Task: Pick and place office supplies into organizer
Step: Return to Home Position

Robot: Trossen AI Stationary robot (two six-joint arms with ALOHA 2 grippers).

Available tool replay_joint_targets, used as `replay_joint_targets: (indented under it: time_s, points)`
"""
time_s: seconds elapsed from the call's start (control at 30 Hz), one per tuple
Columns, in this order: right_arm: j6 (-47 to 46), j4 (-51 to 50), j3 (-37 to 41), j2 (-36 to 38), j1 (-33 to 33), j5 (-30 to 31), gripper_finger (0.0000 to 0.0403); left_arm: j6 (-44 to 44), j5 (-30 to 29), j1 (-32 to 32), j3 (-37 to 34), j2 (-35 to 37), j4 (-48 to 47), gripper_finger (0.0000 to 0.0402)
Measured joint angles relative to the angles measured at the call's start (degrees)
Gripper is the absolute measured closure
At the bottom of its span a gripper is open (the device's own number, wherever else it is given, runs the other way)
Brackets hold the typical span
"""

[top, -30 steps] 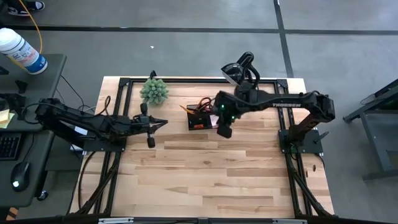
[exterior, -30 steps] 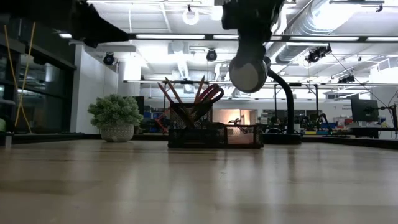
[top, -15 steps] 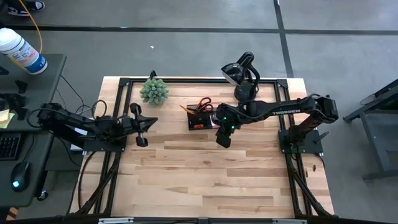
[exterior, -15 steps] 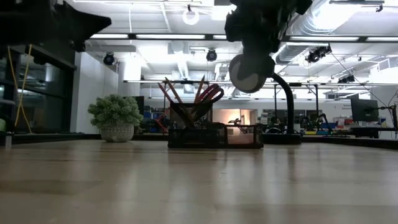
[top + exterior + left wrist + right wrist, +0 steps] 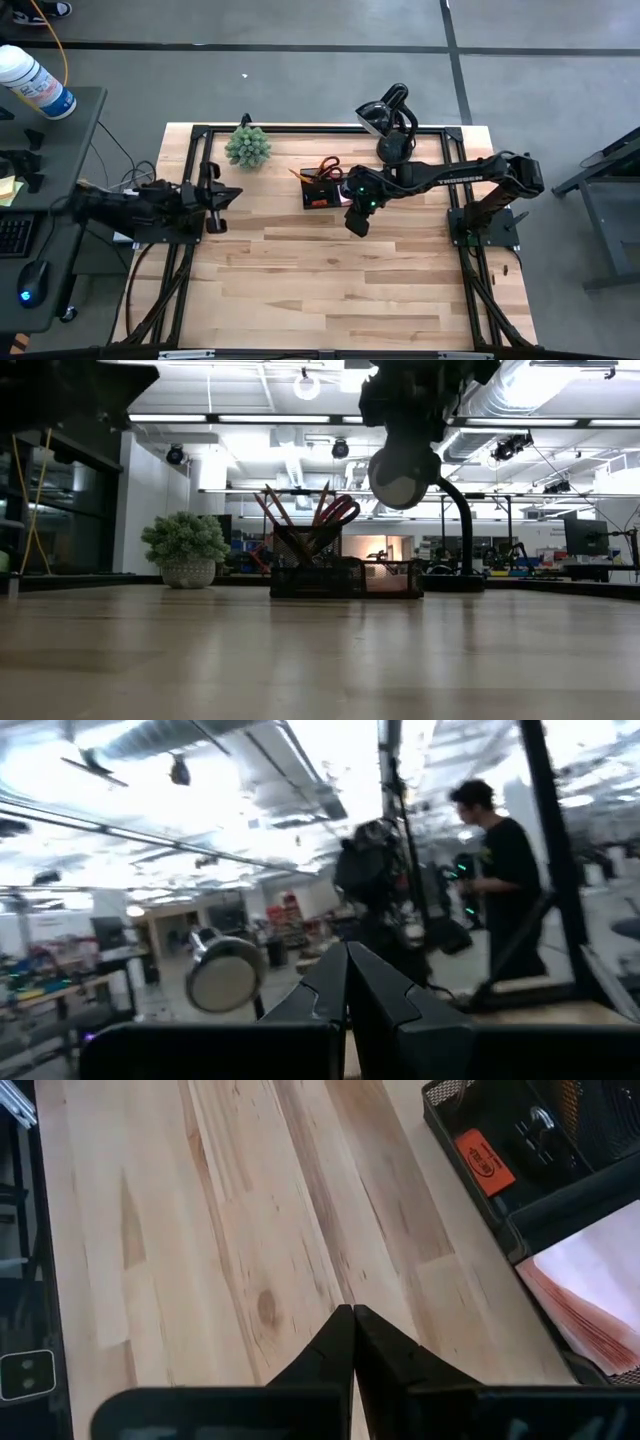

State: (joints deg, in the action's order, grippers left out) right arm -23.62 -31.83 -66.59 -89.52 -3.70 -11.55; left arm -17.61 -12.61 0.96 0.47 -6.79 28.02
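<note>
From where I stand, the organizer (image 5: 318, 192) sits toward the far middle of the table (image 5: 330, 290), between the little green plant (image 5: 247, 146) and the foot of the black desk lamp (image 5: 393, 148). Its tall mesh cup is full. The red-handled scissors (image 5: 338, 512) stand in it with their handles up, and the pencils (image 5: 272, 510) lean out of it at a slant. A dark pen or two may be in there as well, but I cannot make them out.

Beside the cup, a low compartment holds the pink sticky-note pad (image 5: 590, 1285). The mesh compartment next to that holds something small with an orange label (image 5: 484, 1163). A bit of bright metal lies deeper in, too small to name.

The right gripper (image 5: 352, 1312) hangs over bare wood just beside the organizer's near corner. Its two fingers are pressed together with nothing between them.

The left gripper (image 5: 347, 950) is well away, by the left edge of the table. Its fingers are likewise closed tip to tip and empty. Past them, a person (image 5: 505, 870) stands in the room beyond.
</note>
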Motion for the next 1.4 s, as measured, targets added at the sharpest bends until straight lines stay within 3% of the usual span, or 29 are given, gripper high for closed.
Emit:
replay_joint_targets:
  time_s: [0.2,0.43,0.63,0.97,1.4]
  points:
    - [-1.09,0.01,-0.02,0.00,-0.70,0.89,0.0402,5.37,6.73,7.41,-0.01,6.66,-12.60,0.0402]
    - [-2.06,-0.51,-0.02,1.13,-2.03,2.40,0.0402,9.00,14.69,13.34,0.01,6.39,-12.01,0.0402]
    - [-3.11,-2.88,1.54,6.48,-1.79,6.85,0.0402,13.52,16.09,13.28,0.02,6.36,-16.64,0.0401]
    - [-18.67,19.06,31.58,30.88,-0.74,4.77,0.0402,16.40,14.64,13.28,0.02,6.38,-19.35,0.0401]
    - [-16.43,47.93,54.89,57.18,-0.15,11.37,0.0402,16.30,14.53,13.28,0.02,6.41,-22.67,0.0401]
